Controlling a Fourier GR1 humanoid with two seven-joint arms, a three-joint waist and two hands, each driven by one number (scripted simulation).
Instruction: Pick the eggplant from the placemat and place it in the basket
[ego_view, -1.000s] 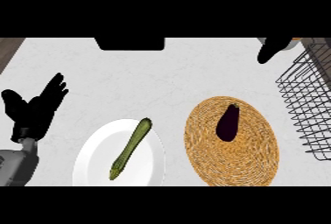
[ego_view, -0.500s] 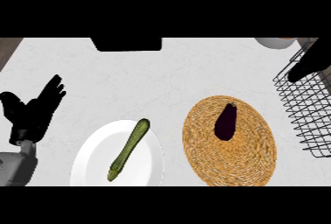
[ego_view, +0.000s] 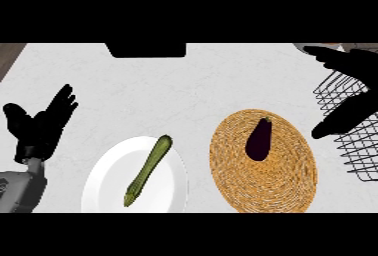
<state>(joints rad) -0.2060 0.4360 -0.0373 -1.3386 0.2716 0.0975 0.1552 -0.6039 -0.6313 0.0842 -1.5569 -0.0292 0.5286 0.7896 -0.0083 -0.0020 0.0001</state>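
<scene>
Eggplant (ego_view: 258, 139) lies on the round woven placemat (ego_view: 263, 182), down and left of the right hand (ego_view: 356, 75) and apart from it. That hand hangs over the wire basket's (ego_view: 360, 161) left rim, fingers straight and apart, holding nothing. The left hand (ego_view: 38, 127) rests open near the desk's (ego_view: 184, 90) left edge. 1 white plate (ego_view: 103, 185) carries 1 long green vegetable (ego_view: 148, 170).

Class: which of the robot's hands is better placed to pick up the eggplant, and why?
Right. The right hand hangs open beside the placemat, close to the eggplant and over the basket. The left hand rests at the far left, with the plate between.
</scene>
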